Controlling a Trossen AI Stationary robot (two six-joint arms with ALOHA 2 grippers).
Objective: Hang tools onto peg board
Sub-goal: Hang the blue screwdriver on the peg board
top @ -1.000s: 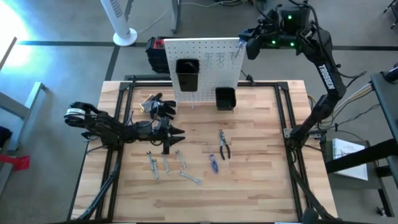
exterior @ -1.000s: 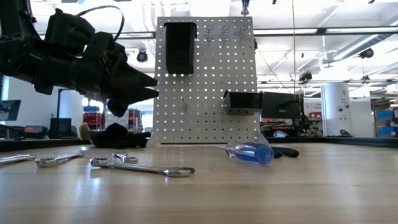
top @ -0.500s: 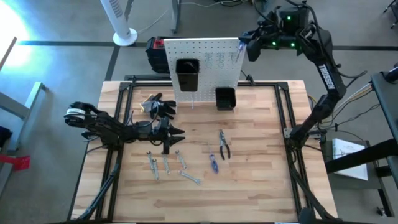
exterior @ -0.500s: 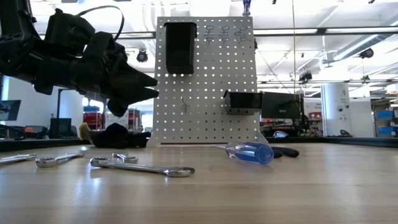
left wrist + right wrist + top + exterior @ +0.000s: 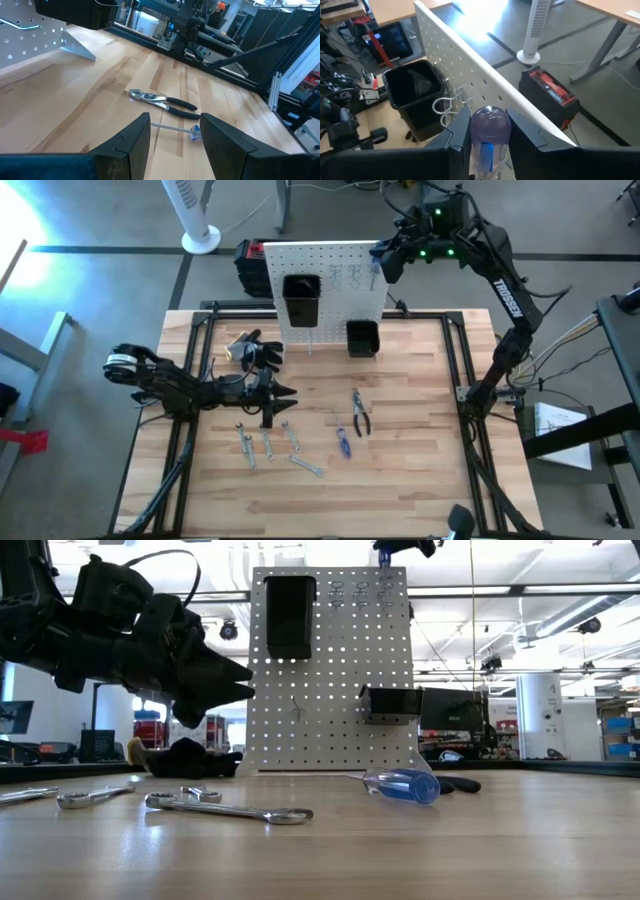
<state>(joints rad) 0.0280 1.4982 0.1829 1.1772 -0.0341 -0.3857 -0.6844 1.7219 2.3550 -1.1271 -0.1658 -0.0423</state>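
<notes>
A blue-handled screwdriver [image 5: 489, 131] is clamped in the right gripper's [image 5: 384, 258] jaws at the top edge of the peg board [image 5: 330, 280], beside its wire hooks; this looks like the hanging step, which next calls for lowering the shaft into a hook. The left gripper [image 5: 283, 393], jaws apart and empty, hovers over the worktop [image 5: 420, 480] near the pliers [image 5: 162, 101] and wrenches [image 5: 270, 446].

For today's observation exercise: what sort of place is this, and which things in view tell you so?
Probably a robotics lab or workshop. Two robot arms work at a wooden table, hand tools such as wrenches lie on it before a pegboard, and shelving and equipment fill the big room behind.
</notes>
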